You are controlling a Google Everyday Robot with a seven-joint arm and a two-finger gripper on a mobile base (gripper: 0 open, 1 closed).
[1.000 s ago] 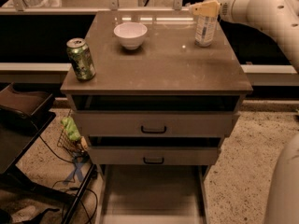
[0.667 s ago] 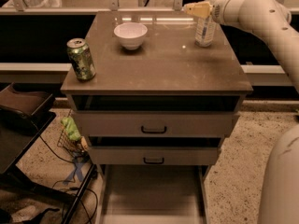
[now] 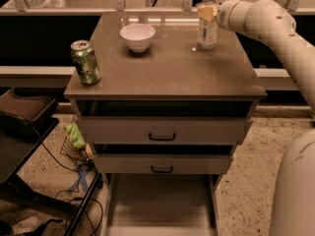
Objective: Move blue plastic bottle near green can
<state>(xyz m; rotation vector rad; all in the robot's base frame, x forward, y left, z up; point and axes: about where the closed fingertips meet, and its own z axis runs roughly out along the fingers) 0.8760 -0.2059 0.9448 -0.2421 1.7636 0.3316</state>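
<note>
The blue plastic bottle [image 3: 207,29], clear with a white cap and a pale label, stands upright at the back right of the brown cabinet top [image 3: 167,73]. My gripper [image 3: 208,12] comes in from the right on a white arm and is closing on the bottle's upper part, just below the cap. The bottle's base is at or just above the surface. The green can [image 3: 85,62] stands upright at the front left corner of the top, far from the bottle.
A white bowl [image 3: 138,36] sits at the back middle, between the can and the bottle. Three drawers [image 3: 162,132] lie below the top. A rail and a counter run behind. A dark chair [image 3: 24,112] and cables are on the floor at the left.
The gripper has settled around the bottle's upper part, and the bottle has shifted slightly to the left. The can and the bowl have not moved.
</note>
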